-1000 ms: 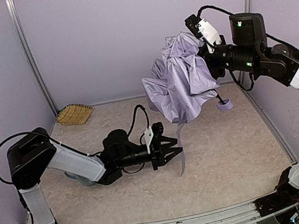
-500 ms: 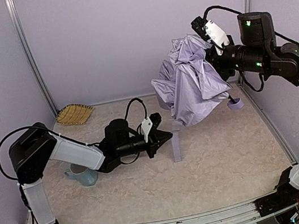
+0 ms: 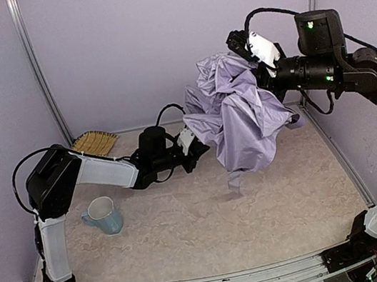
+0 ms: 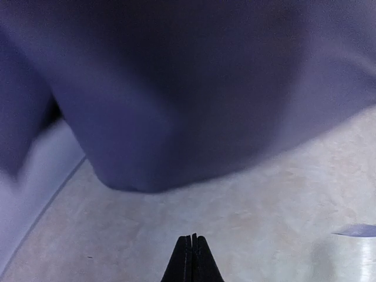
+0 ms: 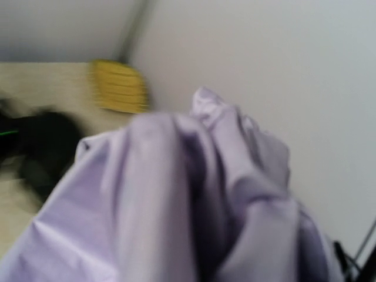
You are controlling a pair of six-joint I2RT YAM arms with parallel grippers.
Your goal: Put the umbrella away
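The umbrella (image 3: 242,114) is a crumpled bundle of pale lavender fabric hanging in the air over the back of the table, with a strap (image 3: 235,180) dangling toward the surface. It hangs from my right gripper (image 3: 262,63), whose fingers are buried in the fabric. In the right wrist view the umbrella's folds (image 5: 176,200) fill the lower middle of the frame and hide the jaws. My left gripper (image 3: 200,146) reaches to the umbrella's lower left edge. Seen from the left wrist, its fingertips (image 4: 192,238) are pressed together with nothing between them, just below the overhanging umbrella (image 4: 176,88).
A light blue mug (image 3: 103,214) stands on the table at the left, near the left arm's elbow. A yellow woven tray (image 3: 94,142) lies in the back left corner, also seen as a yellow woven tray (image 5: 117,87) from the right wrist. Walls close in at the back and both sides.
My left gripper has shut and swung from mid-table back to the umbrella's edge, uncovering the mug. The right arm has carried the umbrella slightly left.
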